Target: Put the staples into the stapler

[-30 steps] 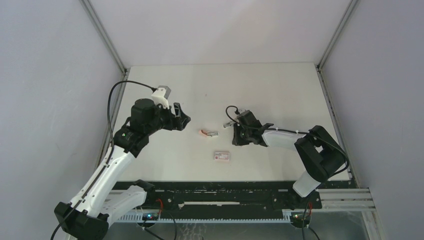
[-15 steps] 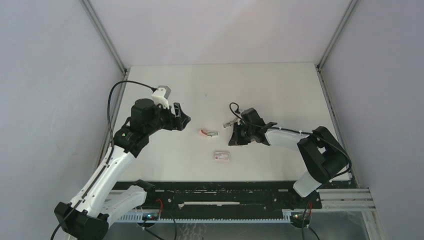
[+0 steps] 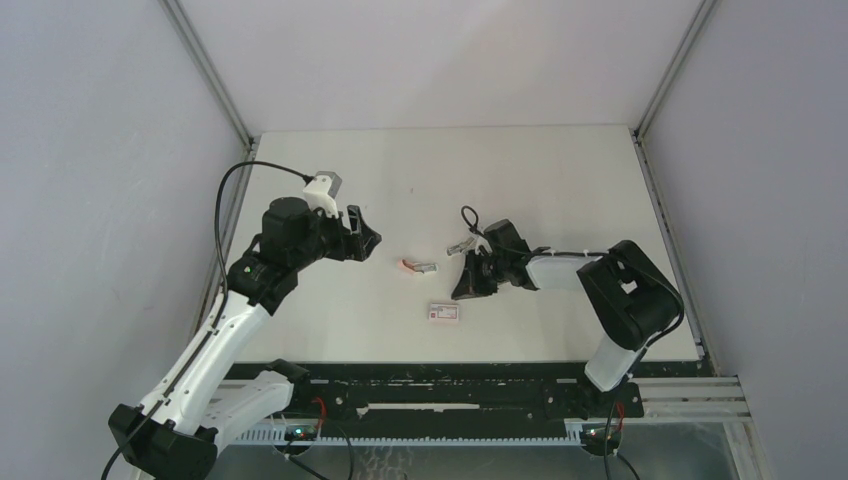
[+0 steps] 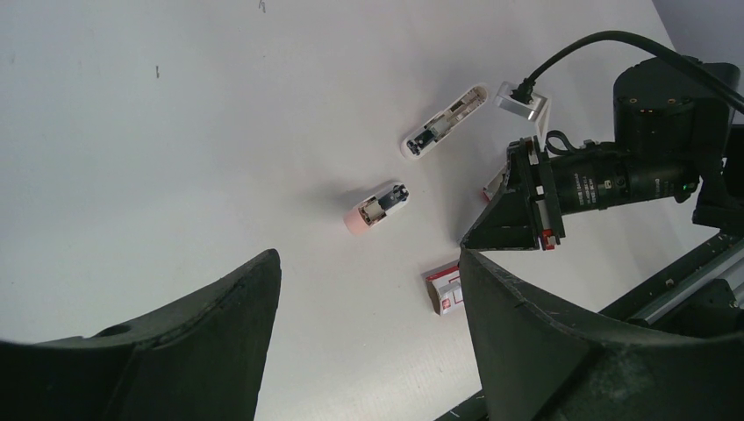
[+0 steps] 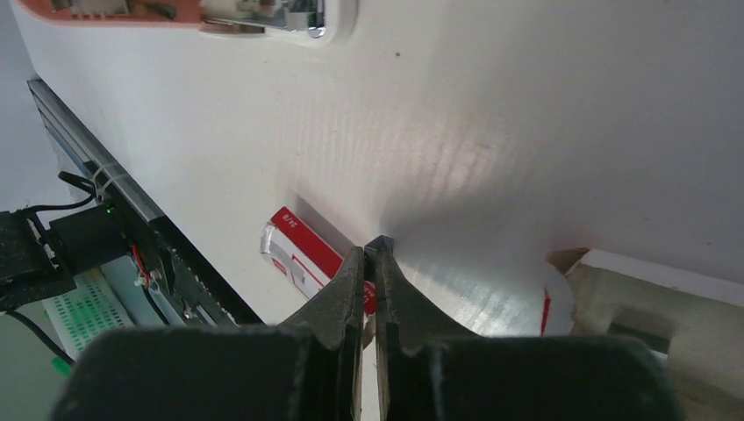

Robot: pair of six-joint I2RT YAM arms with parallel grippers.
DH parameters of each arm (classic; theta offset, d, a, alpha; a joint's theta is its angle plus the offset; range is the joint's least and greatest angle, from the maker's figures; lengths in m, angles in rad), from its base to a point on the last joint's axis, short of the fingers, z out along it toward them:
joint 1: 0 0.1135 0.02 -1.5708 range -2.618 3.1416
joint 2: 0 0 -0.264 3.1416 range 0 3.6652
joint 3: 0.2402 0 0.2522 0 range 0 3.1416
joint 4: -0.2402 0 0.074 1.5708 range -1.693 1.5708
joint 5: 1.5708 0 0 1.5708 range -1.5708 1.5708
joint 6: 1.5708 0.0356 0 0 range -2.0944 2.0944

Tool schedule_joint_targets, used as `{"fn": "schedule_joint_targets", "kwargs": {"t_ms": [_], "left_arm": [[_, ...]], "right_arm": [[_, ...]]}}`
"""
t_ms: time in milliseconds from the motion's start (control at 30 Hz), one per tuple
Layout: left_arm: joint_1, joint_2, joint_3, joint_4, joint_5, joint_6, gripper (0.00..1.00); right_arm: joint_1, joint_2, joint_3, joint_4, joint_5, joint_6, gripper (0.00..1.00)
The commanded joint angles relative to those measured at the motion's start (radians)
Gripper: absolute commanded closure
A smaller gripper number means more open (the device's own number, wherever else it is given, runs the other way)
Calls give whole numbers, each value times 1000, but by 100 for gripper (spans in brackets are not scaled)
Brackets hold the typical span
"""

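While the staples (image 5: 379,240) seem to be the thin grey sliver clamped in the tips of the right hand (image 5: 372,254), just beside the red-labelled box (image 5: 303,250), the stapler (image 3: 418,266) lies beyond that box, probably opened for loading; the left hand (image 4: 368,263) hangs spread, empty

A white table (image 3: 560,170) stands between plain grey walls (image 3: 100,150), with thin metal posts (image 3: 205,70) rising from its far corners. A little white box with a red label (image 3: 443,312) lies flat near the table's near edge, about midway between its left and right edges. A second scrap of white card with a red edge (image 5: 570,281) lies near the box but apart from it. A black rail (image 3: 450,372) runs along the near edge.
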Motion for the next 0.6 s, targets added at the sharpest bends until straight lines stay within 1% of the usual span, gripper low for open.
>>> {"fn": "schedule_joint_targets", "kwargs": {"t_ms": [0, 167, 367, 567], "left_arm": [[4, -16, -11, 15, 6, 15, 22], [5, -12, -11, 15, 6, 15, 22], [5, -7, -10, 15, 7, 17, 22], [5, -9, -9, 14, 5, 18, 22]], "right_arm": [[-27, 21, -15, 85, -44, 32, 99], [-49, 48, -36, 129, -75, 60, 98], [-97, 55, -82, 185, -84, 100, 95], [-125, 57, -115, 206, -80, 113, 86]]}}
